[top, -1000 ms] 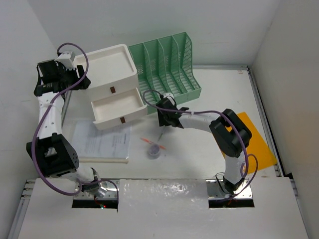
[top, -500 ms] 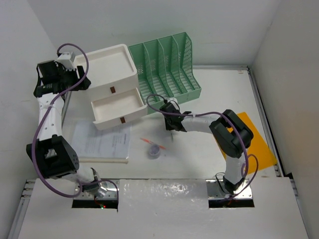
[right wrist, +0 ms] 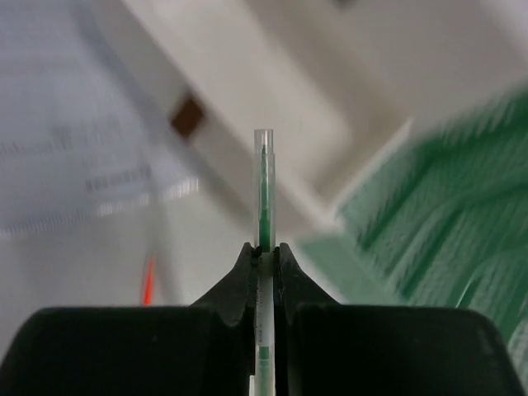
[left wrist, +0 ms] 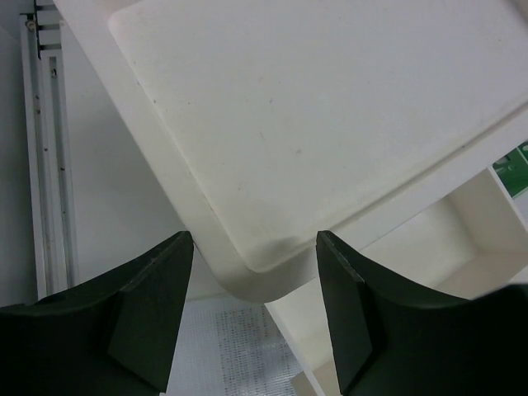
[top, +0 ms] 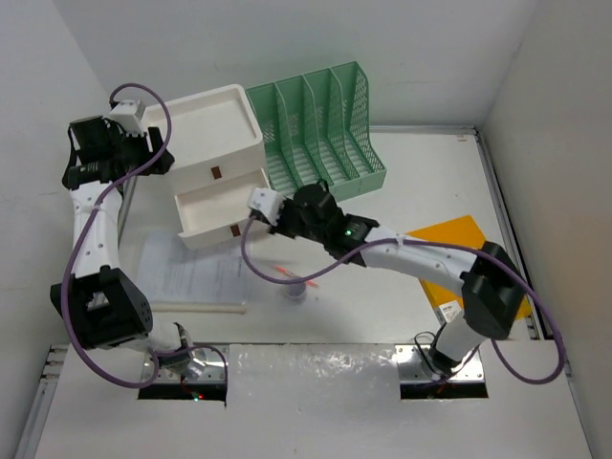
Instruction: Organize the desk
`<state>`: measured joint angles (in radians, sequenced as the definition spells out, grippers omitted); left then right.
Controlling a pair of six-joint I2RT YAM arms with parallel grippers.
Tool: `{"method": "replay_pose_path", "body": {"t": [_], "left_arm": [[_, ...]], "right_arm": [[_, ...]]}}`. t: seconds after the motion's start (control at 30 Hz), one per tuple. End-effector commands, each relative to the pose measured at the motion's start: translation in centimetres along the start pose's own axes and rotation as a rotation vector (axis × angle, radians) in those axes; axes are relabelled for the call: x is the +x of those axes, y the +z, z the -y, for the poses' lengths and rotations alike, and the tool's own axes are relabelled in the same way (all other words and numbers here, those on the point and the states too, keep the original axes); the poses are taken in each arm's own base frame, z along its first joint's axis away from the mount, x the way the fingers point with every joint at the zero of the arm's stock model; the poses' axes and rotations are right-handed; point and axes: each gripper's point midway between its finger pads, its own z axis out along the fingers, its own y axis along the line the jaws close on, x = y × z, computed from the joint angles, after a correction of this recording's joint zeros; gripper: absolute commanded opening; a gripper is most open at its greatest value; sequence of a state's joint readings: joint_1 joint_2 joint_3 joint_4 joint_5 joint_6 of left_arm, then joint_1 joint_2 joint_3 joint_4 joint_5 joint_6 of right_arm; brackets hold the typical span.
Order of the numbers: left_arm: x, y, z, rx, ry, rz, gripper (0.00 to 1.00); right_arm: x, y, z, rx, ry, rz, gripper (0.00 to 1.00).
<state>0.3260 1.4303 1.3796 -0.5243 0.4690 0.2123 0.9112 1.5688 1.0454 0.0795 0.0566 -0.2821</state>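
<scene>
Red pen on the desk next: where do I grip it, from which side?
I'd grip the red pen on the half nearer the papers, straight from above, jaws across the barrel. It lies flat on the desk, and a small round object sits close beside its other half.

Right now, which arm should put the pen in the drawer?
Right. The right claw is shut on the pen, near the open drawer. The left claw is open and empty, over the box.

the printed sheet [top: 196, 273] lying on the desk [top: 430, 182] carries lines of fine print, yet all are too small and blurred to read.
</scene>
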Motion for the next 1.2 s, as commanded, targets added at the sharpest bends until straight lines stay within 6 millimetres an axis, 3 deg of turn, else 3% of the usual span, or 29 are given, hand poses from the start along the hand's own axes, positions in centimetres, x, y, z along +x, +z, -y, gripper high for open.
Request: {"method": "replay_pose_path", "body": {"t": [0.0, 0.03, 0.07, 0.1, 0.13, 0.2, 0.23, 0.3, 0.33, 0.37, 0.4, 0.43, 0.5, 0.57, 0.6, 0.63, 0.67, 0.7, 0.73, 0.77, 0.8, 0.83, 0.87, 0.9, 0.93, 0.97, 1.0, 1.03, 1.17], "left_arm": [[-2.3, -1.6, 1.8, 0.041, 0.054, 0.068, 0.59], [-2.5, -1.9, 1.7, 0.030, 0.057, 0.071, 0.59], [-2.4, -2.0, 1.7, 0.029, 0.058, 0.070, 0.59], [-2.3, -2.2, 1.8, 0.028, 0.062, 0.061, 0.59], [-2.4, -2.5, 1.8, 0.025, 0.068, 0.061, 0.59], [-2.3, -3.0, 1.9, 0.017, 0.081, 0.053, 0.59], [-2.5, -3.2, 1.8, 0.011, 0.087, 0.056, 0.59], [-2.4, -3.6, 1.9, 0.007, 0.098, 0.049, 0.59], [-2.9, -3.9, 2.0, 0.009, 0.107, 0.055, 0.59], [-2.9, -4.0, 2.1, 0.013, 0.111, 0.052, 0.59], [-3.0, -4.2, 2.2, 0.016, 0.113, 0.048, 0.60], [-3.5, -4.5, 2.4, 0.019, 0.122, 0.059, 0.60], [-4.2, -4.9, 2.9, 0.042, 0.132, 0.079, 0.60], [-5.5, -5.7, 4.0, 0.084, 0.149, 0.118, 0.62], [-6.3, -6.0, 4.6, 0.109, 0.164, 0.142, 0.63], [-6.6, -6.3, 5.9, 0.175, 0.181, 0.163, 0.66], [-7.1, -7.0, 6.8, 0.207, 0.200, 0.186, 0.69], [-7.5, -7.2, 8.2, 0.252, 0.238, 0.210, 0.71], [-7.6, -7.5, 9.5, 0.293, 0.264, 0.224, 0.72], [-8.0, -8.0, 10.9, 0.311, 0.318, 0.248, 0.72], [-7.1, -7.6, 15.1, 0.399, 0.384, 0.231, 0.72], [-6.1, -6.9, 16.5, 0.383, 0.437, 0.192, 0.72], [-3.7, -6.5, 18.9, 0.438, 0.519, 0.120, 0.72], [-1.2, -6.1, 23.2, 0.521, 0.603, 0.057, 0.72], [0.6, -5.8, 24.8, 0.552, 0.641, 0.009, 0.72], [3.2, -5.2, 25.8, 0.585, 0.693, -0.061, 0.72], [5.5, -4.7, 27.8, 0.633, 0.750, -0.110, 0.71], [7.5, -3.8, 28.2, 0.657, 0.796, -0.149, 0.71], [13.8, -1.4, 31.0, 0.802, 0.899, -0.344, 0.61]], "right_arm": [[-9.8, 3.1, 1.8, -0.047, -0.324, 0.276, 0.00], [-12.6, 3.7, 3.0, -0.052, -0.350, 0.273, 0.01], [-10.3, 7.3, 2.1, -0.104, -0.386, 0.192, 0.04], [-10.1, 8.6, 1.8, -0.136, -0.401, 0.157, 0.06], [-13.5, 8.9, 3.6, -0.103, -0.417, 0.187, 0.09], [-10.0, 12.2, 2.2, -0.179, -0.432, 0.062, 0.19], [-11.0, 12.2, 3.2, -0.149, -0.440, 0.054, 0.30], [-11.1, 12.7, 4.1, -0.099, -0.429, 0.045, 0.71], [-11.0, 12.6, 4.9, -0.046, -0.425, 0.040, 0.79], [-11.1, 12.1, 5.5, -0.013, -0.413, 0.038, 0.85], [-12.7, 10.4, 6.6, 0.026, -0.399, 0.071, 0.92], [-12.2, 9.7, 6.9, 0.056, -0.382, 0.056, 0.94], [-14.5, 7.5, 8.2, 0.120, -0.320, 0.134, 0.96], [-17.1, 3.4, 9.7, 0.200, -0.224, 0.234, 0.99], [-16.5, 2.5, 9.6, 0.210, -0.185, 0.244, 0.99], [-18.9, -1.2, 11.4, 0.271, -0.136, 0.324, 0.99], [-18.7, -2.6, 11.8, 0.289, -0.043, 0.340, 0.99], [-16.7, -3.0, 11.4, 0.282, 0.006, 0.311, 0.99], [-17.1, -6.2, 12.7, 0.317, 0.055, 0.347, 0.99], [-15.8, -7.0, 12.9, 0.324, 0.140, 0.338, 0.99], [-12.6, -7.0, 12.2, 0.319, 0.185, 0.282, 0.99], [-10.2, -7.7, 13.3, 0.350, 0.277, 0.245, 0.99], [-7.5, -8.9, 13.1, 0.368, 0.319, 0.206, 0.99], [-5.9, -10.6, 13.8, 0.402, 0.363, 0.187, 0.99], [-3.9, -10.1, 13.5, 0.407, 0.395, 0.146, 0.99], [-0.9, -11.0, 12.5, 0.425, 0.407, 0.083, 0.99], [0.5, -11.4, 12.1, 0.430, 0.419, 0.061, 0.99], [2.0, -12.1, 11.1, 0.428, 0.428, 0.045, 0.99], [3.4, -13.2, 8.7, 0.362, 0.463, 0.056, 0.99]]}}
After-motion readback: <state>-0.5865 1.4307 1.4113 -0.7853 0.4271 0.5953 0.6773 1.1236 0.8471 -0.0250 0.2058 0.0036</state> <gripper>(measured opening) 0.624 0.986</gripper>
